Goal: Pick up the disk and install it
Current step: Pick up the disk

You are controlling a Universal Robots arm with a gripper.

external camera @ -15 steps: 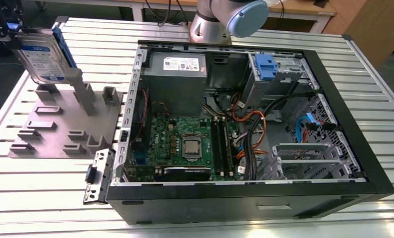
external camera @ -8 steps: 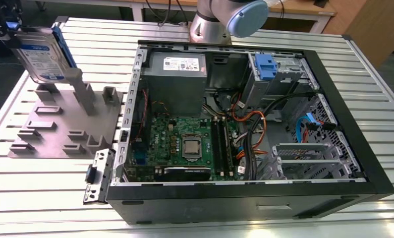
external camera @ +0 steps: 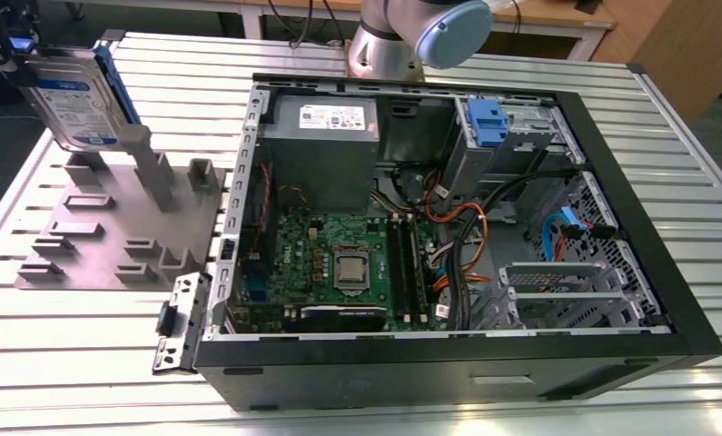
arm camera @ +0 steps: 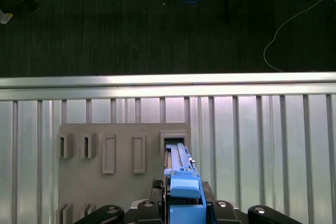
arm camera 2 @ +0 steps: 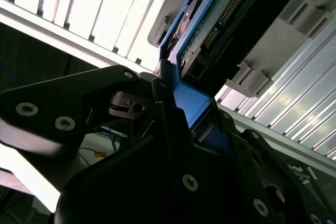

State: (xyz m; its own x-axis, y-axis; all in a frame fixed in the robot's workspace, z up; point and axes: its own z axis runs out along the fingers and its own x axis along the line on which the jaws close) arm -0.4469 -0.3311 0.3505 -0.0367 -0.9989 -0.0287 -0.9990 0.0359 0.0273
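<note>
Disk (external camera: pixel 80 100) stood upright at the grey holder (external camera: pixel 94 236), gripper (arm camera: pixel 185 195) clamped on its blue carrier — pick-up step; clearing the posts likely needed a straight lift.

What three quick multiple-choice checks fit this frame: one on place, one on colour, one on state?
1. Where is the disk?
A) in the case's drive bay
B) lying flat on the table
C) upright over the grey fixture, at the exterior view's left of the computer case

2. What colour is the disk's carrier?
A) blue
B) red
C) yellow

3. What state is the pincer in?
A) open, clear of the disk
B) closed on the disk's carrier
C) closed on a cable

Answers:
1 C: the exterior view shows it on edge above the fixture, outside the case.
2 A: blue plastic shows in both wrist views.
3 B: the second wrist view shows the fingers pressed against either side of the carrier.
</note>
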